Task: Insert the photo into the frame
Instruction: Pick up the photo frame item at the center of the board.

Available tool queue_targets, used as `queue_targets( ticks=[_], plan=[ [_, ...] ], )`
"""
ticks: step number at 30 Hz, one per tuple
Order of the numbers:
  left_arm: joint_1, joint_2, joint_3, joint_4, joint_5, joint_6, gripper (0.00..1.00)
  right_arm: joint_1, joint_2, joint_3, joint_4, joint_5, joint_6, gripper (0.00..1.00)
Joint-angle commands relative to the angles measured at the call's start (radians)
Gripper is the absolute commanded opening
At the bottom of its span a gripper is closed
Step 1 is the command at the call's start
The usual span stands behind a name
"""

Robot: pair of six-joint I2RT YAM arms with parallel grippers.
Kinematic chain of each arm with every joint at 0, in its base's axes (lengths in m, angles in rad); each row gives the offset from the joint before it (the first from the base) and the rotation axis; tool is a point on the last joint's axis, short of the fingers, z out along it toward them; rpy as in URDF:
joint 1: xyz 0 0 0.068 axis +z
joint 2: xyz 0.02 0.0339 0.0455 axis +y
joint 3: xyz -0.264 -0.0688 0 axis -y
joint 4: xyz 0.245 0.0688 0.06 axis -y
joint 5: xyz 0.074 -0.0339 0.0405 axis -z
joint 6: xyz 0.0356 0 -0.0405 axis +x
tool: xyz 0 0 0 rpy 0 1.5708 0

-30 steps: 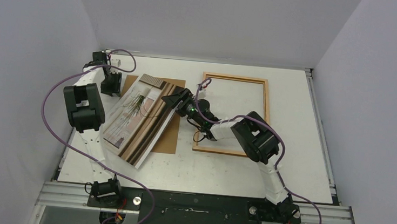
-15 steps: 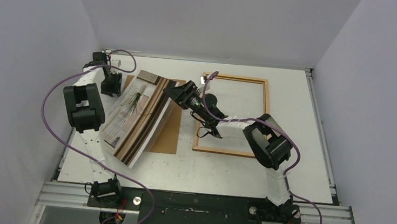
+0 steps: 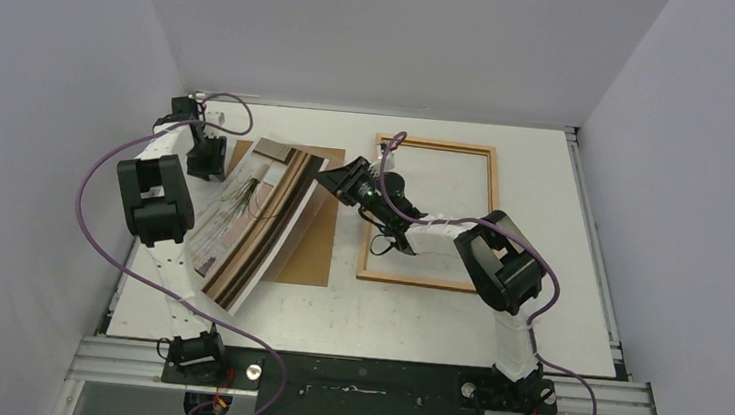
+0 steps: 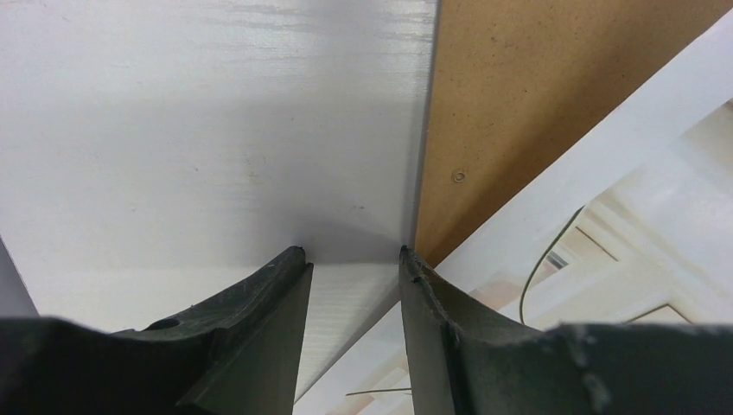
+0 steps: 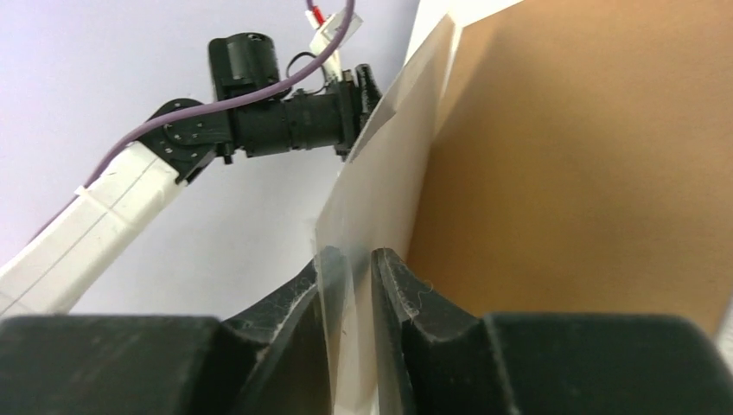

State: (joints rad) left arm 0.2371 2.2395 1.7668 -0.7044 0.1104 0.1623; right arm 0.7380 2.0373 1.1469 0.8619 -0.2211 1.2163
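Observation:
The photo (image 3: 252,220) arches up off the table left of centre, printed side up, with its right edge raised. My right gripper (image 3: 331,179) is at that raised edge. In the right wrist view the right gripper (image 5: 350,255) is closing on the photo's white sheet (image 5: 380,164). My left gripper (image 3: 211,166) is beside the photo's left edge. In the left wrist view the left gripper (image 4: 353,255) has its jaws apart, and the white edge lies between them. The photo's beige print (image 4: 640,225) shows to the right. The frame (image 3: 439,144) lies flat to the right, with nothing in it.
A brown fibreboard backing sheet (image 3: 315,243) lies under the photo's right side and also shows in the wrist views (image 4: 536,86) (image 5: 588,173). The right arm's forearm crosses the frame's left rail. White walls close in the table on three sides.
The right gripper's jaws are closing on the photo's right edge. That edge has been raised, and the sheet bows more steeply. The left arm has stayed put.

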Motion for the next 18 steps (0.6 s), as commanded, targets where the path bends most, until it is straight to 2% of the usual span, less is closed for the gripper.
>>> queue_targets(
  ticks=[1,5,18],
  plan=[
    [-0.009,0.002,-0.036,-0.106,0.049,-0.008,0.41,-0.03,-0.139,0.012,-0.06,-0.005,-0.07,0.18],
    [-0.012,0.002,-0.042,-0.108,0.051,-0.009,0.41,-0.053,-0.233,0.035,-0.197,0.008,-0.16,0.13],
    [-0.034,0.0,-0.056,-0.104,0.072,-0.014,0.41,-0.146,-0.467,0.191,-0.591,0.034,-0.415,0.08]
  ],
)
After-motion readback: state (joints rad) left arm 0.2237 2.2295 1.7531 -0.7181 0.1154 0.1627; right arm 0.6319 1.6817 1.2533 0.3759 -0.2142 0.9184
